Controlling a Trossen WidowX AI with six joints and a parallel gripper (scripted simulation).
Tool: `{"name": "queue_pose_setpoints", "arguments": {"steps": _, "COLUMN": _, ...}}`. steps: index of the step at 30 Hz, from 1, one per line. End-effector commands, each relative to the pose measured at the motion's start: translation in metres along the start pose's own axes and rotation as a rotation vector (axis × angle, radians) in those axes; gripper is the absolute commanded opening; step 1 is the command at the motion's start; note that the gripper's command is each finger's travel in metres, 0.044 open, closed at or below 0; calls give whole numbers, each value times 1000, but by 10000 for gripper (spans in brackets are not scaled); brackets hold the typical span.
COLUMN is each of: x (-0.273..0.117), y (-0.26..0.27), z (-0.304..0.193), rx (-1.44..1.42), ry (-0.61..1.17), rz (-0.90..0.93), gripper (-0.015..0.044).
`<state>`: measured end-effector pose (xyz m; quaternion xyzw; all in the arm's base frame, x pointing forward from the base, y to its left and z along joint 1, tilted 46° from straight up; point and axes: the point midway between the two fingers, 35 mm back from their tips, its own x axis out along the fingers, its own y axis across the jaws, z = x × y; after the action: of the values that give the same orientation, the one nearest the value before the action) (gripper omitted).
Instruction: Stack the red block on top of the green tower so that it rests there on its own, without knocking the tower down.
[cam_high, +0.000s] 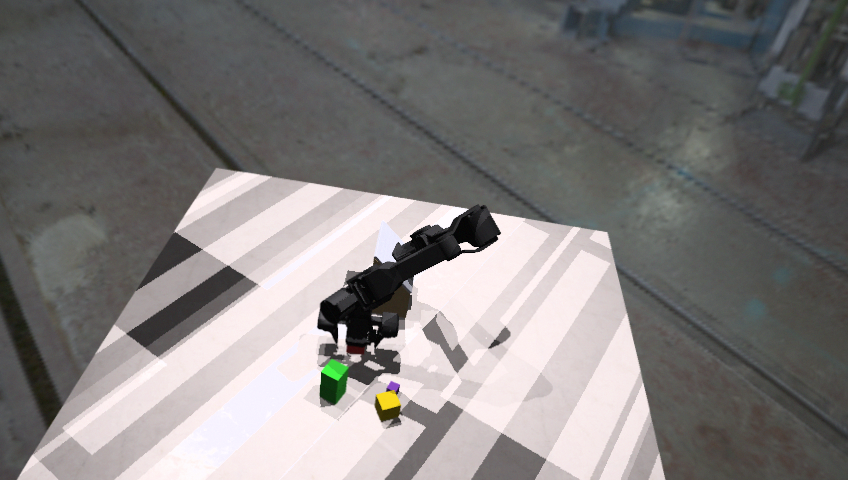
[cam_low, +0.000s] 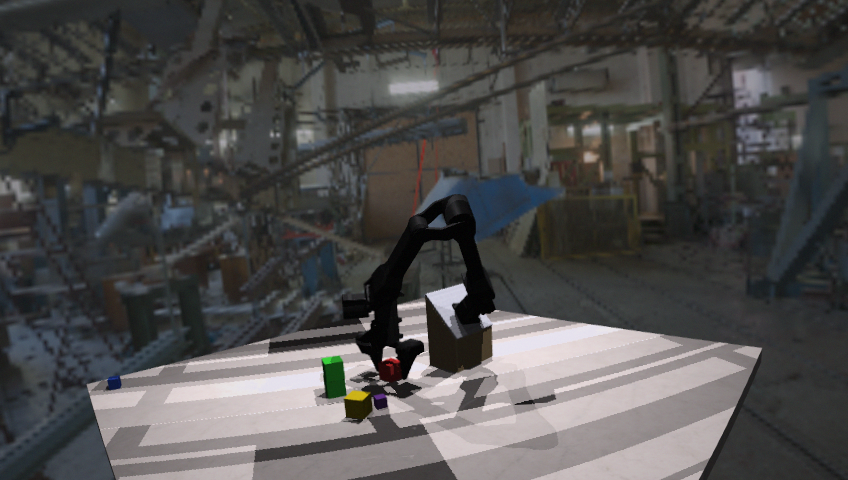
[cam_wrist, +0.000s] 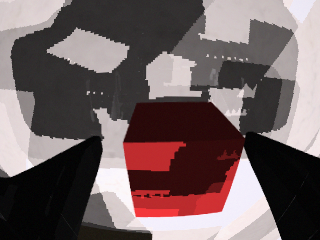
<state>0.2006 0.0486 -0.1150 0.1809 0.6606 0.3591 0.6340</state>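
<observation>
The fingers (cam_high: 358, 344) (cam_low: 391, 369) are spread wide and point down, one on each side of the red block (cam_high: 355, 349) (cam_low: 390, 369) (cam_wrist: 182, 170). They do not pinch it. The red block is on the worktop (cam_high: 505, 380) (cam_low: 624, 404), near the green tower (cam_high: 333, 382) (cam_low: 333, 377) but apart from it. The tower is standing upright, and the red block is not on its top. The yellow block (cam_high: 387, 405) (cam_low: 357, 405) is near the tower, and the purple block (cam_high: 392, 387) (cam_low: 379, 400) is just beside the yellow one. In the exterior view, the blue block (cam_low: 114, 382) lies well apart, close to the worktop's edge.
</observation>
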Motion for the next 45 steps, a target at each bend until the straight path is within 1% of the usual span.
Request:
{"name": "queue_pose_setpoints", "arguments": {"steps": 1, "x": 1, "y": 0, "z": 0, "rx": 3, "ry": -2, "rz": 3, "gripper": 440}}
{"name": "queue_pose_setpoints", "arguments": {"steps": 7, "x": 0, "y": 0, "z": 0, "rx": 3, "ry": -1, "rz": 3, "gripper": 440}}
{"name": "queue_pose_setpoints", "arguments": {"steps": 16, "x": 0, "y": 0, "z": 0, "rx": 3, "ry": -1, "rz": 3, "gripper": 204}}
{"name": "queue_pose_setpoints", "arguments": {"steps": 23, "x": 0, "y": 0, "z": 0, "rx": 3, "ry": -1, "rz": 3, "gripper": 157}}
{"name": "queue_pose_setpoints", "arguments": {"steps": 29, "x": -16, "y": -1, "z": 1, "rx": 4, "ry": -2, "rz": 1, "gripper": 0}}
{"name": "queue_pose_setpoints", "arguments": {"steps": 45, "x": -96, "y": -2, "z": 0, "rx": 4, "ry": -1, "rz": -3, "gripper": 0}}
